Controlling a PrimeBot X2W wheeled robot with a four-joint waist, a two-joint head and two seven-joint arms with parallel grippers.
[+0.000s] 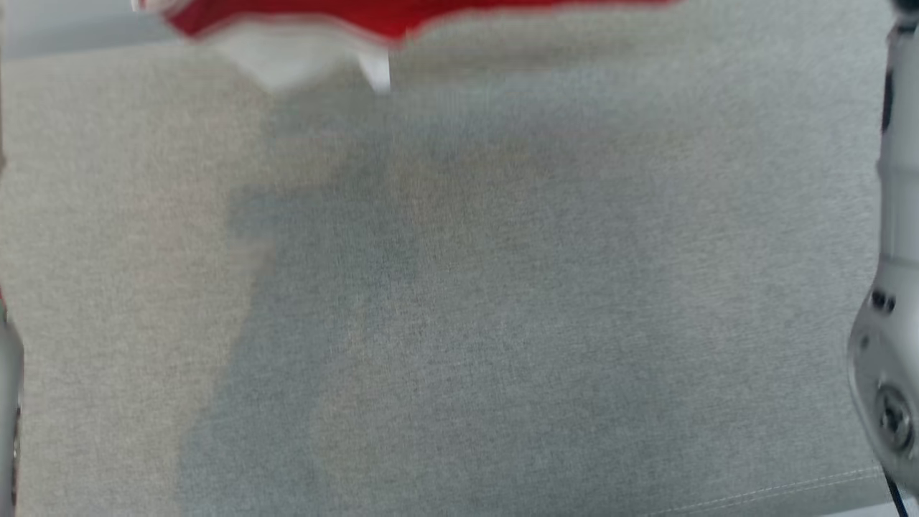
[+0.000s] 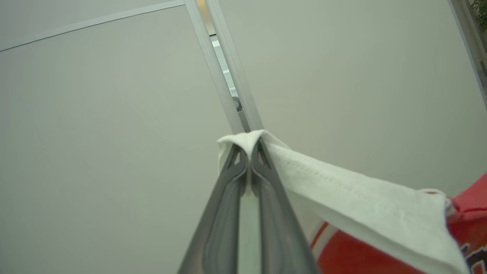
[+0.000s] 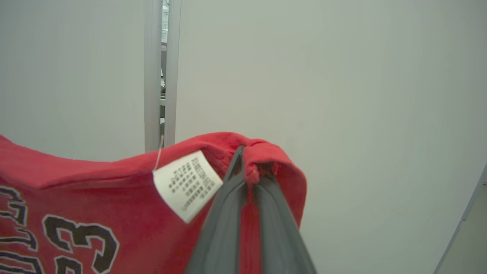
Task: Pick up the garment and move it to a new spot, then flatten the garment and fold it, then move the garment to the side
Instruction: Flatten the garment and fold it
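The garment [image 1: 301, 29] is red with white parts and hangs blurred at the top of the head view, above the grey fabric surface [image 1: 459, 301]. In the left wrist view my left gripper [image 2: 249, 150] is shut on a white edge of the garment [image 2: 342, 190], which stretches away to the right into red cloth. In the right wrist view my right gripper [image 3: 249, 165] is shut on a red edge of the garment [image 3: 95, 190], beside a white care label [image 3: 186, 184]. Black and white numbers are printed on the red cloth.
Pale wall panels [image 2: 95, 114] with a narrow vertical gap stand behind both grippers. A pale forearm [image 1: 894, 301] runs along the right edge of the head view. The grey surface's stitched front edge [image 1: 790, 492] shows at the lower right.
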